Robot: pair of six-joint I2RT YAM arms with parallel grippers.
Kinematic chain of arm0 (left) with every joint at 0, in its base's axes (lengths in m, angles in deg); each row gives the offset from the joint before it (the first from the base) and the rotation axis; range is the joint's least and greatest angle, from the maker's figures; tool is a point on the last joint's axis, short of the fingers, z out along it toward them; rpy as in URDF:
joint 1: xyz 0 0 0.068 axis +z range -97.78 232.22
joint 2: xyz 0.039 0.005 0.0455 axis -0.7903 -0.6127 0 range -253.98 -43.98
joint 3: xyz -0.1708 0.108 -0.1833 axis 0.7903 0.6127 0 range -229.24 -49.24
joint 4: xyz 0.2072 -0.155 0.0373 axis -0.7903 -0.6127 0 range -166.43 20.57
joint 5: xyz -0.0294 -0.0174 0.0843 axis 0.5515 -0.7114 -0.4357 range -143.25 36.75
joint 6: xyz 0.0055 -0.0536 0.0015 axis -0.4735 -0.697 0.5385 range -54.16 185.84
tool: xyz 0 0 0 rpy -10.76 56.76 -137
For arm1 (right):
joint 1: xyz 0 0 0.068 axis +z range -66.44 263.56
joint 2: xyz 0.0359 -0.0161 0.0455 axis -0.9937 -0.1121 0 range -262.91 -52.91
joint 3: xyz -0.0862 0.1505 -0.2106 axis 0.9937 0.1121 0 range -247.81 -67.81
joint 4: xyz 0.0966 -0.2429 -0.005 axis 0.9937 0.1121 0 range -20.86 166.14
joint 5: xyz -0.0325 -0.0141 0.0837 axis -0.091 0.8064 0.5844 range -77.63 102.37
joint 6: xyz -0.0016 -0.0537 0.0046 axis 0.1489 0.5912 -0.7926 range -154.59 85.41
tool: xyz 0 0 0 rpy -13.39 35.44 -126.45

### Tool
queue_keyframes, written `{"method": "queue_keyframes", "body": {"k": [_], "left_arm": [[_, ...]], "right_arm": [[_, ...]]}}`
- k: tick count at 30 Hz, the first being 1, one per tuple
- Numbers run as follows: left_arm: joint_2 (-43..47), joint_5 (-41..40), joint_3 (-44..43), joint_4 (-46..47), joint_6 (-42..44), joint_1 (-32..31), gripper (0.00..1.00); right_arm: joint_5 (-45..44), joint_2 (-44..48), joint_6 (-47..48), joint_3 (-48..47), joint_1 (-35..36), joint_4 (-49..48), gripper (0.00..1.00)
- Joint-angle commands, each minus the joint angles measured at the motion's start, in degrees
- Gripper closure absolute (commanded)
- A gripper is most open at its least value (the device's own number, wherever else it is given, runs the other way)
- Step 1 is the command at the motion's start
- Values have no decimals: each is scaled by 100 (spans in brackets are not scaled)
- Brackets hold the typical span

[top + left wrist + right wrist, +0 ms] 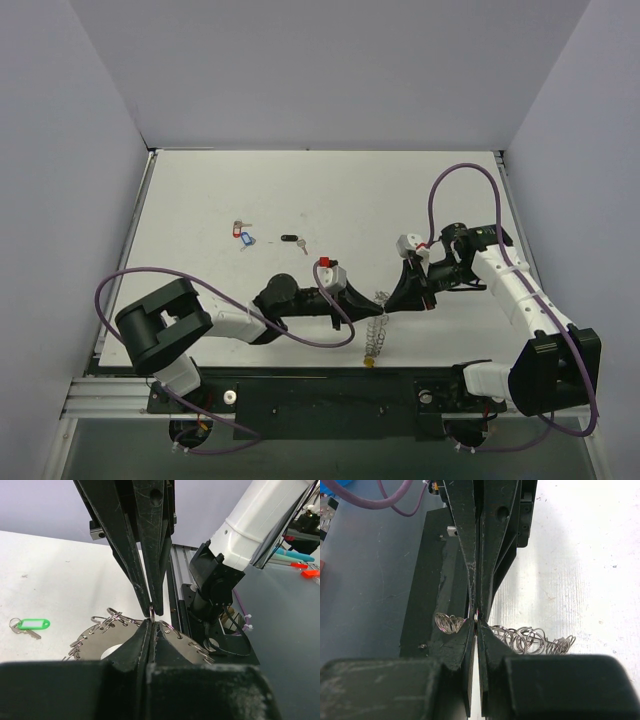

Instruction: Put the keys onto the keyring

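Silvery metal keyring [376,335] is pinched by our left gripper [151,615] and right gripper [477,619], both clamped on it. The keys [245,239] lie loose, three well left of the keyring and the green one to its right; we judge threading not yet begun.

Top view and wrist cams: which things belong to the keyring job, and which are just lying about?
Job: keyring, pinched by the left gripper and right gripper; red and blue keys; black key; green key.
Lying about: teal and red items at the far right, too blurred to name; purple cables, part of the rig.
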Motion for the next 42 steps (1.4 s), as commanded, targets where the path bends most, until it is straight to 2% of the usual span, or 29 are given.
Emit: {"method": "queue_keyframes", "body": {"k": [1,4,6,8,11,15,18,21,24,27,33,36,42], "left_arm": [[244,-111,-312,-338,-6,-21,100],[516,63,-426,-1173,169,119,100],[815,291,-575,-2078,406,286,100],[1140,459,-899,-3298,870,409,100],[1491,591,-1576,-5990,2080,462,100],[1387,591,-2780,-8455,3155,453,100],[1150,425,-3666,-9585,3684,340,100],[755,205,-4440,-10664,4089,199,100],[316,38,-4961,-11325,4256,58,100],[104,-50,-5304,-11546,4300,-30,100],[-19,-15,-5463,-11354,4178,-118,100],[-20,3,-5463,-11196,4081,-162,100],[68,46,-5287,-10826,3879,-179,100]], "right_arm": [[306,-4,146,-103,11,214,100],[236,22,111,-103,-50,205,100],[209,66,84,-112,-120,214,89],[200,145,84,-103,-173,231,72],[51,259,163,-129,-209,275,64],[42,338,338,-121,-393,345,58],[86,400,734,-68,-463,573,49],[165,426,989,-76,-612,600,46],[262,487,1007,-77,-657,618,43],[472,532,1060,-41,-666,618,43],[490,435,911,-15,-508,565,48],[490,365,463,20,-350,267,54],[490,233,269,20,-191,152,56]]}}
